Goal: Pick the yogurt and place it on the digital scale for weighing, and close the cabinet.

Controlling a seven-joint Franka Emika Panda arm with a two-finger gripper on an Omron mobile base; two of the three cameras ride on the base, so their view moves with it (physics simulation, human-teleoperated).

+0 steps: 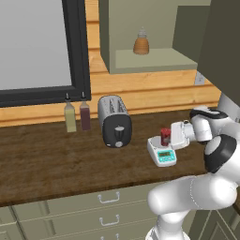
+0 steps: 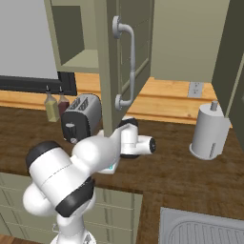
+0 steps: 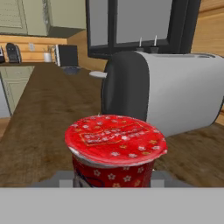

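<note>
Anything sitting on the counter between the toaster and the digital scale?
Nothing. In the left base view, bare wooden counter separates the toaster from the digital scale, which has the yogurt held over it.

You see a glossy white arm of rounded, bulbous segments, black bands at its joints, with a boxy white hand at 3 o'clock.

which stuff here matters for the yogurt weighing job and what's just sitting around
Job: yogurt, digital scale, cabinet with its door open, end effector.

Just lying about: toaster, two bottles by the window, orange-brown bottle on the cabinet shelf, paper towel roll.
</note>
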